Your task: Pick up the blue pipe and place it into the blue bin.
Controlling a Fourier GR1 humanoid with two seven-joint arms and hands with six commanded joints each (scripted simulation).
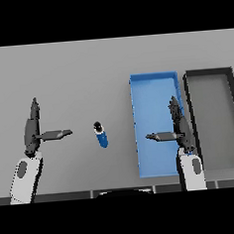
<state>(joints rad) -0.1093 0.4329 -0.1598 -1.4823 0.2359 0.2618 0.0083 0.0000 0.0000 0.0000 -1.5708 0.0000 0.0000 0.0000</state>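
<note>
Two robot hands of mine hung over the table (75,72), both spread with fingers straight and thumbs pointing inward, holding nothing. The blue pipe (101,135) lay on the table between them, just beyond my left robot hand (31,129) on its thumb side and somewhat nearer to it than to my right robot hand (179,126). Its long axis ran nearly away from me, tilted slightly, dark cap at the far end. My right robot hand hovered over the blue bin (151,86), whose near wall stood between it and the pipe. A dark bin (207,73) sat beside it, outward. Bare table surrounded the pipe, so I judged either approach unobstructed.
</note>
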